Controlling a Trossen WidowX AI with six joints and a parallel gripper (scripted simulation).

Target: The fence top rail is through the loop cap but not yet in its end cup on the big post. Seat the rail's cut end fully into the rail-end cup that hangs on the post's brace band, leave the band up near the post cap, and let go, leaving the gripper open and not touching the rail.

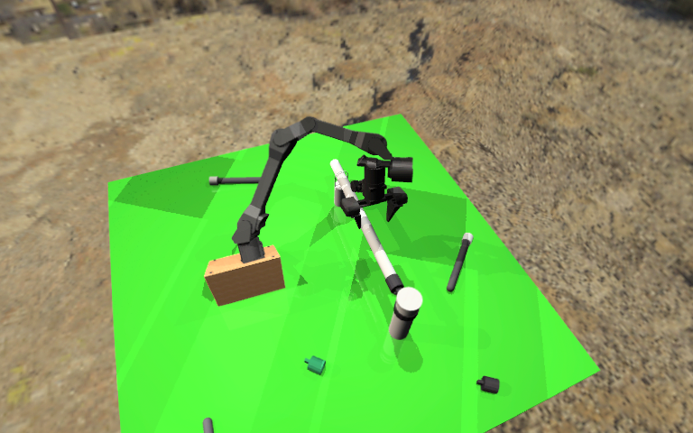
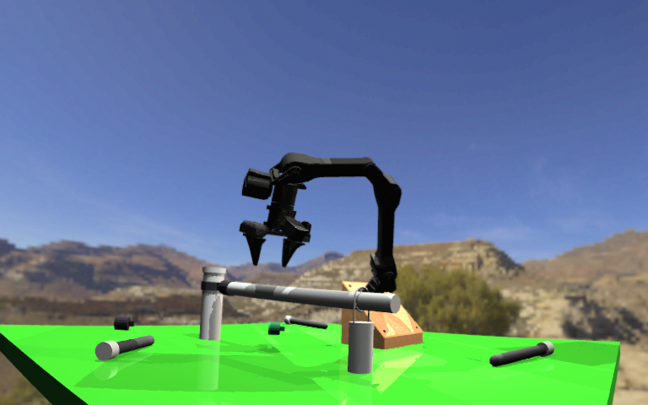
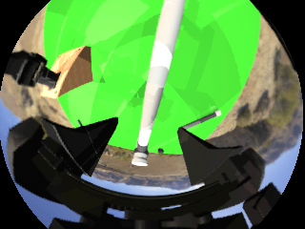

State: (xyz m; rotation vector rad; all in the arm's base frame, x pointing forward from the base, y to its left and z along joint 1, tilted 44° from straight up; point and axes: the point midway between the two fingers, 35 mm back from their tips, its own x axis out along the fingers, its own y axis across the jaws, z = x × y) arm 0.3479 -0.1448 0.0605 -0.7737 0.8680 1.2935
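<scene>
The grey top rail (image 1: 380,255) (image 2: 310,295) (image 3: 162,57) runs level from the loop cap on the short post (image 2: 360,346) to the big post (image 1: 401,324) (image 2: 211,315). Its cut end sits in the dark rail-end cup (image 1: 394,283) (image 2: 224,287). The cup hangs on the dark brace band (image 1: 405,317) (image 2: 209,285), which sits just under the post cap (image 1: 409,299) (image 2: 213,270). My gripper (image 1: 372,216) (image 2: 270,262) (image 3: 149,125) is open and empty. It hangs above the rail's middle with a clear gap, touching nothing.
The arm's wooden base block (image 1: 244,275) (image 2: 391,329) stands behind the rail. Loose dark bolts (image 1: 458,262) (image 1: 232,179) (image 2: 124,346) (image 2: 521,353) lie on the green mat (image 1: 168,331). A green fitting (image 1: 316,363) and a black fitting (image 1: 489,383) lie near the front.
</scene>
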